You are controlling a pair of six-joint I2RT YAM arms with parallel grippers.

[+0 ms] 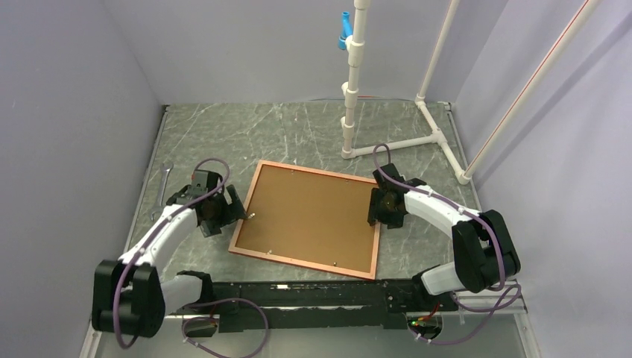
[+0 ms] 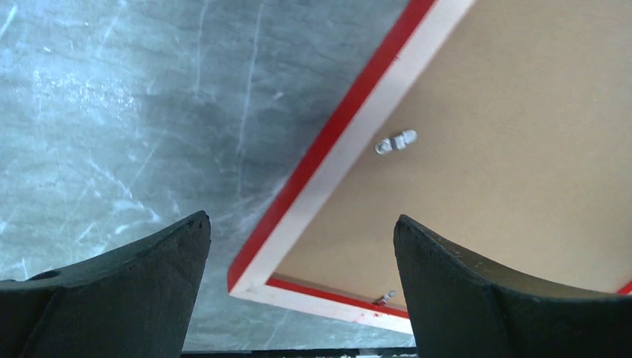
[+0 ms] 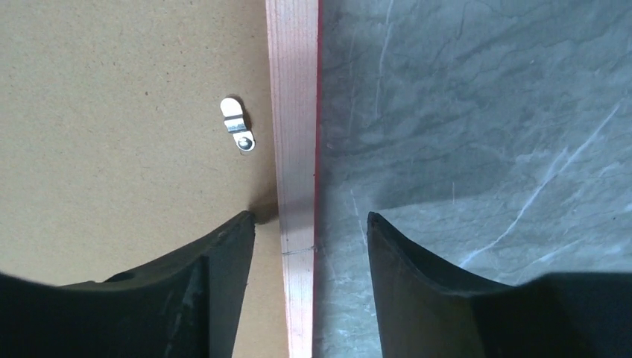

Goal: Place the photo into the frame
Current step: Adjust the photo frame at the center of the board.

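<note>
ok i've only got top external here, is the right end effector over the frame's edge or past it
observer: right wrist view shows the right end effector straddling the frame rail, one finger over the backing board, the other over the table.
operator: open or shut
observer: open, with the wooden rail showing between the jaws and nothing gripped.
operator: and the left one
observer: left end effector is wide open over a frame corner, holding nothing.

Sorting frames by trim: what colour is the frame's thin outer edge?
Red, beside the pale wood rim of the frame; clearest in the left wrist view.
</note>
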